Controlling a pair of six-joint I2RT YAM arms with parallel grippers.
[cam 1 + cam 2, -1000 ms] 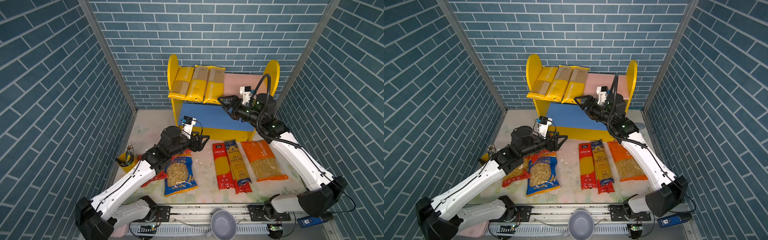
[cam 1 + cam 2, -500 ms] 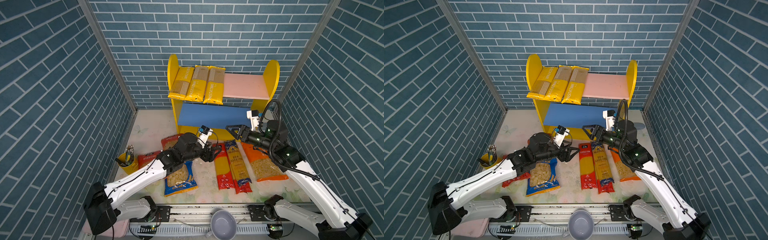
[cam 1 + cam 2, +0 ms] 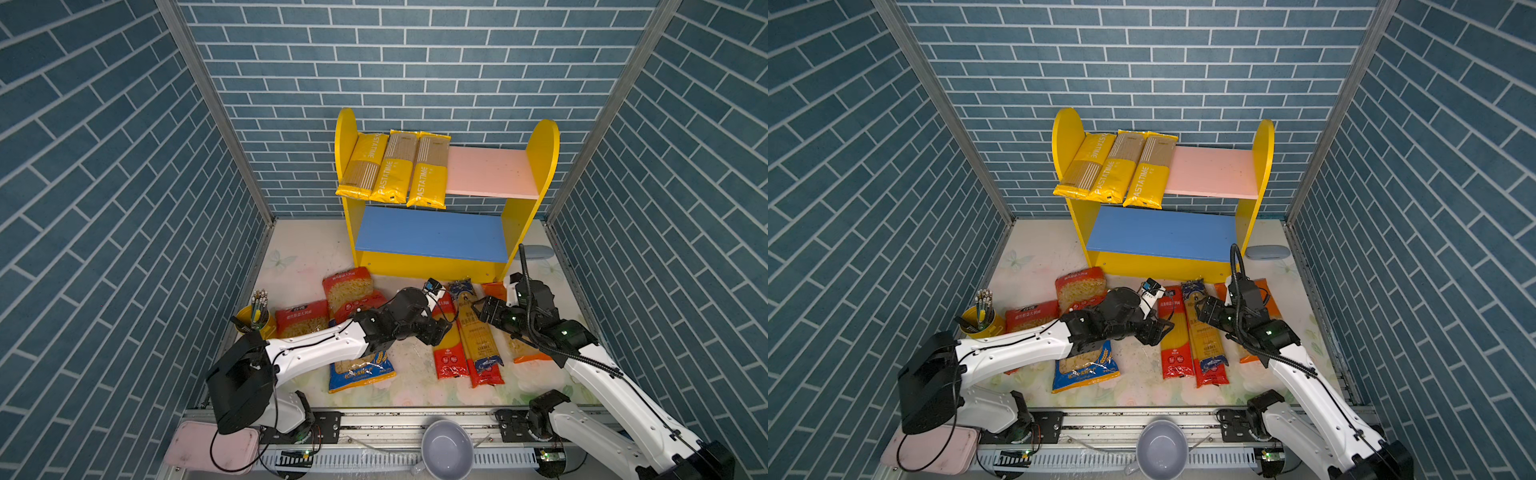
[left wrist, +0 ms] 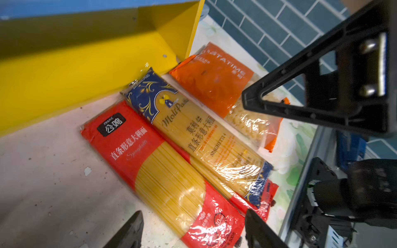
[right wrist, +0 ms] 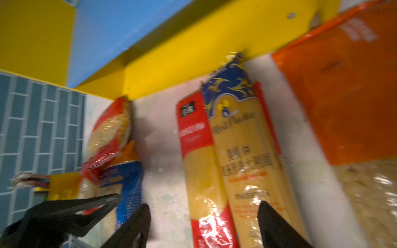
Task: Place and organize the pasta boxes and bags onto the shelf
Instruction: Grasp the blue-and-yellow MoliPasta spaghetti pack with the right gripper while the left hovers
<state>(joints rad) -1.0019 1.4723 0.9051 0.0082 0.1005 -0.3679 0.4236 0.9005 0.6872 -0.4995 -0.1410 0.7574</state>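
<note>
The left gripper (image 4: 193, 227) hangs spread over the red spaghetti pack (image 4: 154, 163), gripping nothing. The right gripper (image 5: 203, 214), also spread and empty, hovers above the blue spaghetti pack (image 5: 242, 150) just beside it. Only the top views show three yellow packs (image 3: 392, 170) lying on the upper pink board of the shelf (image 3: 432, 266).

Both top views look steeply down from high, far off, the shelf (image 3: 432, 235) at upper centre. Both wrist views sit low and close, sharing the red spaghetti pack (image 4: 150, 163).
</note>
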